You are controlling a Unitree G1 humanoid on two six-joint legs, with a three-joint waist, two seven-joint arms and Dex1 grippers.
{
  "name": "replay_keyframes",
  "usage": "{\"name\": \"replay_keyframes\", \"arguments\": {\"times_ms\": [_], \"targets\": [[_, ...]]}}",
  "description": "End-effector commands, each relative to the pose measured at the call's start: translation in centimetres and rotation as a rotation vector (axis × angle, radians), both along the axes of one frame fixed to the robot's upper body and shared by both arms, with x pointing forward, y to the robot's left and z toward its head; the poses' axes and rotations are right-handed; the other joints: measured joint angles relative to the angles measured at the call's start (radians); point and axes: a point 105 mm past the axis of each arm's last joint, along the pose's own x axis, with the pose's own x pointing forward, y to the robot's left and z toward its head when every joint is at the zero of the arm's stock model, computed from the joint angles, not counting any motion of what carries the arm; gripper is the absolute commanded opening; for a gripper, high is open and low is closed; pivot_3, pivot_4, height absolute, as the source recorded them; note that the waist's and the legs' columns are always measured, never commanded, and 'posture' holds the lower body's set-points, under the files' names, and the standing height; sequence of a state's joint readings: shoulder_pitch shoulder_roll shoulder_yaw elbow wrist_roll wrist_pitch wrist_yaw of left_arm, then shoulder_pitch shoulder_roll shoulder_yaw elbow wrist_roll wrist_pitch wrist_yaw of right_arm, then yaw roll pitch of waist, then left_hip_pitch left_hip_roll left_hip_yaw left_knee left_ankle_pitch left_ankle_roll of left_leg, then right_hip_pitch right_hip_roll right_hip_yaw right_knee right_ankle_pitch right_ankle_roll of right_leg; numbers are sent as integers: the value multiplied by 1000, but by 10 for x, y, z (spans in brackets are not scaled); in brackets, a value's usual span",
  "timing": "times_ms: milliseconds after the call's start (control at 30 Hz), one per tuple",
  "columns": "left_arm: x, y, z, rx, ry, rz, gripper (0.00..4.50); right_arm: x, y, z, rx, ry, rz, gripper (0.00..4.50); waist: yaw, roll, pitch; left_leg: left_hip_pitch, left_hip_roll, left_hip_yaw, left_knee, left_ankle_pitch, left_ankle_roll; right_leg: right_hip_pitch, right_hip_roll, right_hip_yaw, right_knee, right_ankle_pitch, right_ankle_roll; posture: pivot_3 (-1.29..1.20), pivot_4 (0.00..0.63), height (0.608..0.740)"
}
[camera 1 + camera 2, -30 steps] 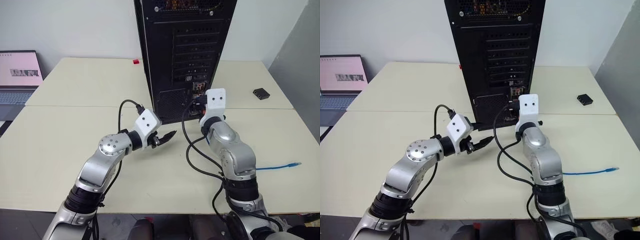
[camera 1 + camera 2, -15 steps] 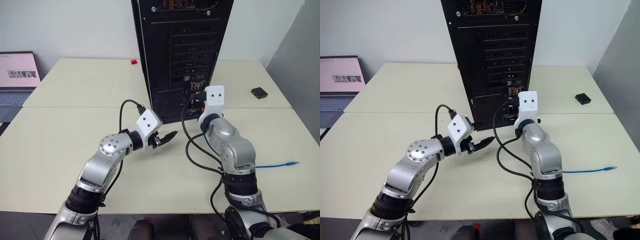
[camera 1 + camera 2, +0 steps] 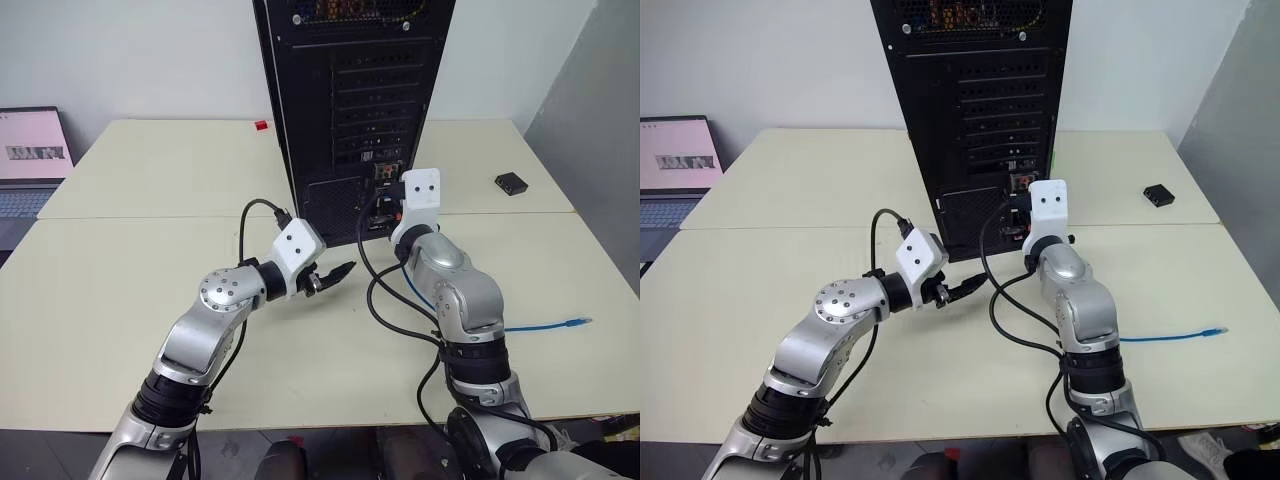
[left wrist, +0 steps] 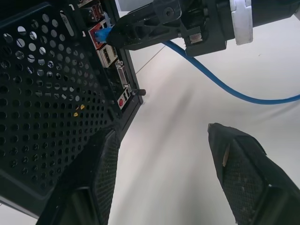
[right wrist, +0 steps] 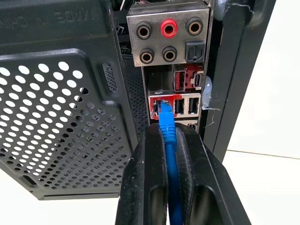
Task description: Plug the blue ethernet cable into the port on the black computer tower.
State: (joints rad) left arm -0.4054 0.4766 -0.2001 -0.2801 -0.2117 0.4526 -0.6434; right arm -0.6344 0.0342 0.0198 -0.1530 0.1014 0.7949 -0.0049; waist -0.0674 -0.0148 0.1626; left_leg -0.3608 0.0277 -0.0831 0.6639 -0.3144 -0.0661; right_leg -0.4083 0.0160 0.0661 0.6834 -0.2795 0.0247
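Pale counter, two tops butted together under a white wall, carries everything; a laptop sits at its far left edge and a small black box lies well off to the right.

Largest is the tower, standing upright at the middle with its back panel facing the robot. It looks heavy and rigid, so I judge it will not shift under a light push from a plug.

Next, the cable: thin, light and limp. It would sag or buckle if pushed from far back, so the place to hold it is right behind the plug, where the boot stiffens it. The right claw does just that, fingers pinched tight on the cord close behind the plug. The loose tail trails back over the counter to the free end on the right.

The left claw hangs spread and empty, near the tower's lower corner.

Smallest is the port, in the red-edged connector row below the audio jacks. The plug tip sits at its mouth, seemingly partly in. The clip is small and brittle; angled force could snap it.

Whether the plug is fully seated or latched cannot be told: the plug itself covers the socket opening. From the head views the right wrist block hides the connector cluster, and the tower's top is cut off.
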Motion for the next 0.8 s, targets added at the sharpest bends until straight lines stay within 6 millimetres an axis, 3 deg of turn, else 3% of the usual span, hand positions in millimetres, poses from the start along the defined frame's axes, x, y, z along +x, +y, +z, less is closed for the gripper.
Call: {"name": "replay_keyframes", "arguments": {"times_ms": [33,267,433,600,800], "targets": [[1,0,14,-9,-59,1,3094,-6,-6,9,-1,-46,9,1059,2,0,0,0,0,0,0,0,0,0,0,0,0,0,0,0,150,740],[6,4,14,-1,-46,13,3094,-20,-25,8,-40,-43,8,2569,13,0,0,-4,-1,0,-1,0,0,-3,-2,0,-3,0,0,0,150,740],[15,9,16,95,-56,37,3094,-48,-28,25,-107,-94,137,3504,17,2,1,-4,-1,-1,-1,0,0,-2,-1,-2,-2,0,0,0,150,740],[16,11,24,82,-39,13,3094,-63,-41,33,-197,-101,243,3504,16,2,2,-3,-1,-1,-1,0,0,-2,-1,-2,-2,0,0,0,150,740],[19,12,30,80,-6,0,3094,-61,-64,34,-259,-48,268,3504,16,2,2,-3,-2,-1,-1,0,0,-2,-1,-2,-2,0,0,0,150,740]]}}
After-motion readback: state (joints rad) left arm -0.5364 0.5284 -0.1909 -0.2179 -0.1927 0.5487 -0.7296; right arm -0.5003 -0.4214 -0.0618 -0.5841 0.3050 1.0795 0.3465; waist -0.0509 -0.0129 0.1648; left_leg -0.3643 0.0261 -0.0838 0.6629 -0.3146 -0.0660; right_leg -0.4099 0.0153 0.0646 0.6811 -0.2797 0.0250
